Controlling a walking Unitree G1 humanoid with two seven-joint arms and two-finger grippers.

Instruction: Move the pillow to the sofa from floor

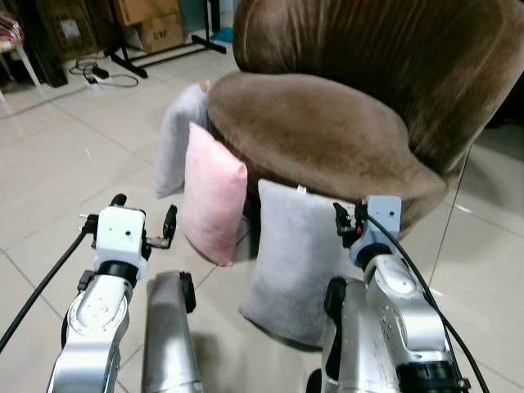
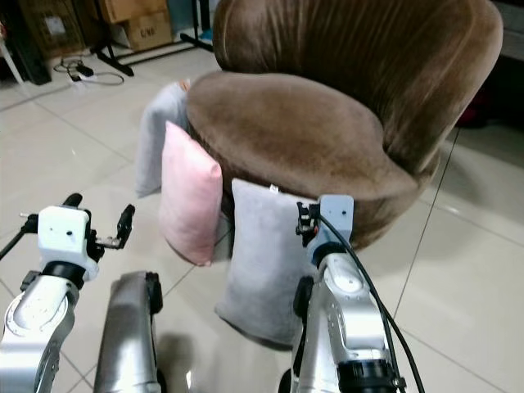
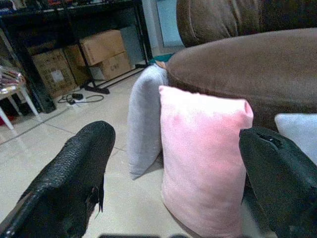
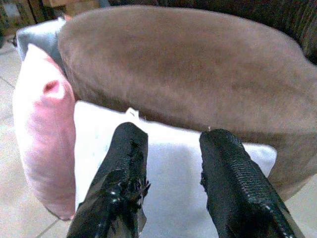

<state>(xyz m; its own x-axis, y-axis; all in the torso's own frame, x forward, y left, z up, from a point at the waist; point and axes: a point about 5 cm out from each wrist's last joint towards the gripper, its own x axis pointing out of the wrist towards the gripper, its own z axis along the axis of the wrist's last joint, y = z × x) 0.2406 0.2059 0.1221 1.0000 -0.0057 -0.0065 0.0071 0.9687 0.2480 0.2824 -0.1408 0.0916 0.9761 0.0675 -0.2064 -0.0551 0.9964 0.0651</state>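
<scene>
Three pillows lean upright on the floor against a round brown sofa (image 1: 319,123): a pink pillow (image 1: 213,196) in the middle, a grey pillow (image 1: 295,262) nearest me, and another grey pillow (image 1: 178,139) farther back. My left gripper (image 3: 176,134) is open and faces the pink pillow (image 3: 203,153) from a short way off. My right gripper (image 4: 173,136) is open in front of the near grey pillow (image 4: 173,173), its fingers pointing towards it without closing on it.
Cardboard boxes (image 1: 151,20), a black stand (image 1: 164,53) and a cable with a power strip (image 1: 102,74) lie at the back left. A white chair leg (image 3: 7,106) stands far left. Tiled floor (image 1: 74,155) spreads to the left of the pillows.
</scene>
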